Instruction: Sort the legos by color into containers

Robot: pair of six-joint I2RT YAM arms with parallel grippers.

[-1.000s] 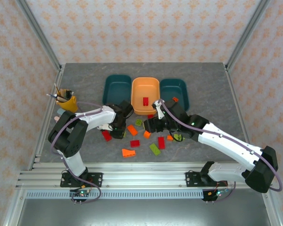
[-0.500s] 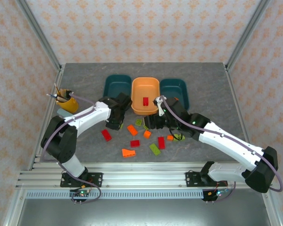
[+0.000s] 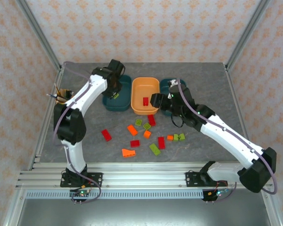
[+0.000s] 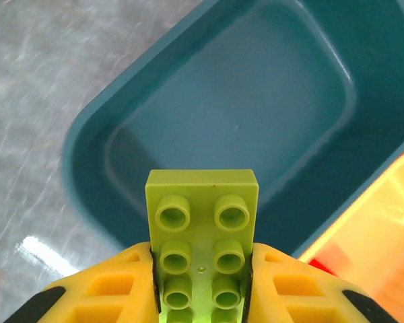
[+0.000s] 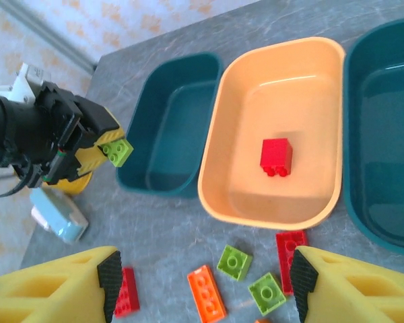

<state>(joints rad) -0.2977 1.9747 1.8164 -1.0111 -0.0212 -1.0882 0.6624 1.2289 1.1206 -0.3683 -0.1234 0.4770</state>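
olive green studded plastic brick (image 4: 202, 229) sits clamped between the yellow fingers (image 4: 108, 289) of the left hand (image 4: 202, 272), above the hollow of a dark teal rounded plastic tray (image 4: 97, 134); a light orange tray (image 4: 384, 222) lies just beside it.

right wrist: the right hand (image 5: 205, 272) has its fingers spread wide, holding nothing, over loose bricks (image 5: 234, 261) on the grey table (image 5: 155, 222). a red brick (image 5: 277, 156) lies in the orange tray.

top view: the left arm reaches over the left teal tray, and the right hand hangs beside the orange tray's right rim.
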